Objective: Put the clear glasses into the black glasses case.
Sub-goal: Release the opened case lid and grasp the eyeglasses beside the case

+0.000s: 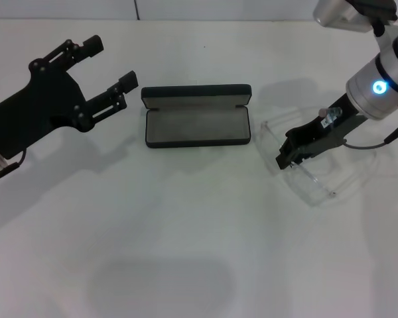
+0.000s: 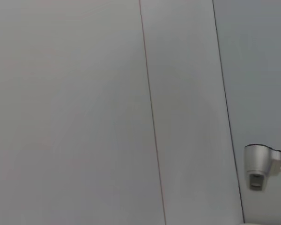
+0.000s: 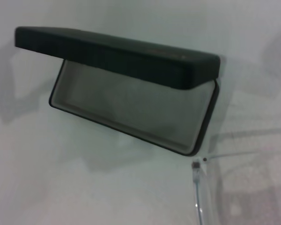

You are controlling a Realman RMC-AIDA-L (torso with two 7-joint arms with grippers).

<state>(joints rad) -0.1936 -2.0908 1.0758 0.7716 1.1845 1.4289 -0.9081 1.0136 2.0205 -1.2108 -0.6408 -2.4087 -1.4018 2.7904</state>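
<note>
Nearest the head camera is bare white counter (image 1: 186, 265); beyond it the black glasses case (image 1: 198, 116) lies open in the middle, lid propped up along the far edge, grey lining showing and nothing inside. The clear glasses (image 1: 305, 175) sit on the counter just to the case's right, not touching it as far as I can tell. The right tool (image 1: 290, 156) is low over them, its dark fingers reaching down across the lens, but whether they have closed on the plastic or only rest against it I cannot tell from where I stand. In the right wrist view, a hinge and a thin clear arm show just beside the case's near corner.

The step in hand looks like taking hold of the glasses. I would want the grip on the lens or bridge, near the middle, since thin transparent plastic may flex or slip. Lift them straight up, carry them over the case wall, then lower them lengthwise under the raised lid.

The left tool (image 1: 109, 76) hangs to the case's left with its fingers spread wide, holding nothing.
</note>
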